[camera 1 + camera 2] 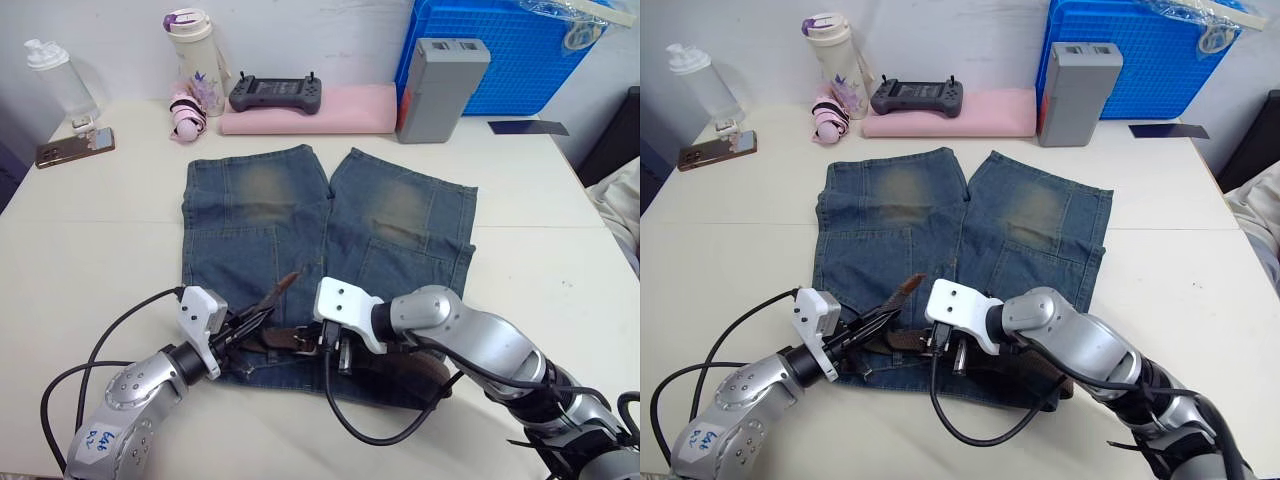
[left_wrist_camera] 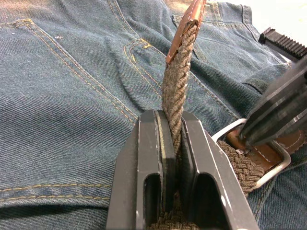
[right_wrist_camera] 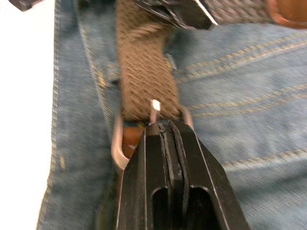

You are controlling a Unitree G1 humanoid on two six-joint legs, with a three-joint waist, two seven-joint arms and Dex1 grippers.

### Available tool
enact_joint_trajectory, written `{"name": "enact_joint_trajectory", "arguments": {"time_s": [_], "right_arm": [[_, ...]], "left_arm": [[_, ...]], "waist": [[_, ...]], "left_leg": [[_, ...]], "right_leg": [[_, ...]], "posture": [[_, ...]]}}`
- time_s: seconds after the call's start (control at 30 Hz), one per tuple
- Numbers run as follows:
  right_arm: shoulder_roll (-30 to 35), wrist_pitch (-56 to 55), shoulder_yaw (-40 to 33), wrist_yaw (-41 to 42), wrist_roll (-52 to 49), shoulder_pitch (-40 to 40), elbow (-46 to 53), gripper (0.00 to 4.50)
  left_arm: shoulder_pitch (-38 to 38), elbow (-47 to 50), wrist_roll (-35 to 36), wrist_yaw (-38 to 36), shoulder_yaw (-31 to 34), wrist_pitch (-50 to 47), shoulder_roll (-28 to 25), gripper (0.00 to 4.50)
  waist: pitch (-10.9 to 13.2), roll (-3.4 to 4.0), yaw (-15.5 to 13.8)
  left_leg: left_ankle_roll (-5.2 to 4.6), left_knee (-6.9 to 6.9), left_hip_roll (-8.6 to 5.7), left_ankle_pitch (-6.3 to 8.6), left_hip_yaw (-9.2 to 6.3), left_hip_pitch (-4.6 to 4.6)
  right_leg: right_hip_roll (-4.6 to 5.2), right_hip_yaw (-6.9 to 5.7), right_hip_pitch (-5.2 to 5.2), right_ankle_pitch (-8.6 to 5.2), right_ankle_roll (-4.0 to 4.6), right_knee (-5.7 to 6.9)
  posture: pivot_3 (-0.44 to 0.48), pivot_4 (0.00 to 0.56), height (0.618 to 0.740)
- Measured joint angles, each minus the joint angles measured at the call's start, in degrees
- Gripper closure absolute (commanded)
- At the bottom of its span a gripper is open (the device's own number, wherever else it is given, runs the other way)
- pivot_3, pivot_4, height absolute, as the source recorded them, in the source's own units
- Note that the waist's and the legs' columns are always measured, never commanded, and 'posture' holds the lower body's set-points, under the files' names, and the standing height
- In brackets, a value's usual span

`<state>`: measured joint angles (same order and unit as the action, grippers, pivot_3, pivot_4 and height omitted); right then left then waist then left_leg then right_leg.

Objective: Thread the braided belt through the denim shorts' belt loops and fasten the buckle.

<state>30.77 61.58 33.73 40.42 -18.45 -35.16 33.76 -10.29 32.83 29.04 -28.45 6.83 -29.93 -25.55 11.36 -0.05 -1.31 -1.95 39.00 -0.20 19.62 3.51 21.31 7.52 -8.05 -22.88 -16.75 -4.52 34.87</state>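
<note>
While one braided belt (image 2: 175, 91) sits pinched in left fingers (image 2: 153, 158), right fingers (image 3: 165, 158) clamp one buckle (image 3: 120, 143).

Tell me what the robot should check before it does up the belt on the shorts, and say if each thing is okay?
1. Left gripper has the braided belt pinched near its tan tip: ok, the fingers are shut on the strap.
2. Right gripper is at the buckle: ok, its closed fingertips sit at the frame by the prong.
3. Belt tip through the buckle frame: not ok, the tip sticks up in the air beside it.
4. Denim shorts lying flat on the table: ok.
5. Belt through all the belt loops: cannot tell, the arms cover much of the waistband.
6. Prong free to swing: cannot tell.
</note>
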Motion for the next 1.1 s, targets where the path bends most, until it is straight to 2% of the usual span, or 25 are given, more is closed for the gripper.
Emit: {"name": "enact_joint_trajectory", "arguments": {"time_s": [0.4,0.8,1.1], "right_arm": [[-0.18,-0.49,2.29,-0.02,1.26,-0.98,-0.53,4.42],[-0.87,2.4,9.59,3.9,2.06,-10.81,-5.38,4.42],[-1.66,2.01,14.35,7.86,4.12,-16.3,-8.67,4.42]], "left_arm": [[-0.46,0.01,0.0,0.2,0.01,0.0,0.11,4.5],[-0.37,0.0,-0.27,0.59,-0.16,0.52,0.76,4.5],[2.64,-0.01,-0.19,0.53,-0.61,0.23,0.46,4.5]], "waist": [[0.0,0.01,0.09],[-0.01,0.01,0.49],[-0.06,0.06,1.37]], "left_leg": [[0.0,-0.01,0.0,0.0,0.0,-0.02],[0.03,0.0,0.01,-0.02,-0.01,-0.12],[0.05,0.0,0.01,-0.03,-0.02,-0.19]], "right_leg": [[0.0,0.0,0.0,0.0,0.0,0.01],[0.0,0.03,0.03,0.0,0.01,0.13],[0.01,0.03,0.08,0.0,0.01,0.16]], "posture": [[0.0,0.15,0.712],[0.0,0.15,0.712],[0.0,0.15,0.712]]}}
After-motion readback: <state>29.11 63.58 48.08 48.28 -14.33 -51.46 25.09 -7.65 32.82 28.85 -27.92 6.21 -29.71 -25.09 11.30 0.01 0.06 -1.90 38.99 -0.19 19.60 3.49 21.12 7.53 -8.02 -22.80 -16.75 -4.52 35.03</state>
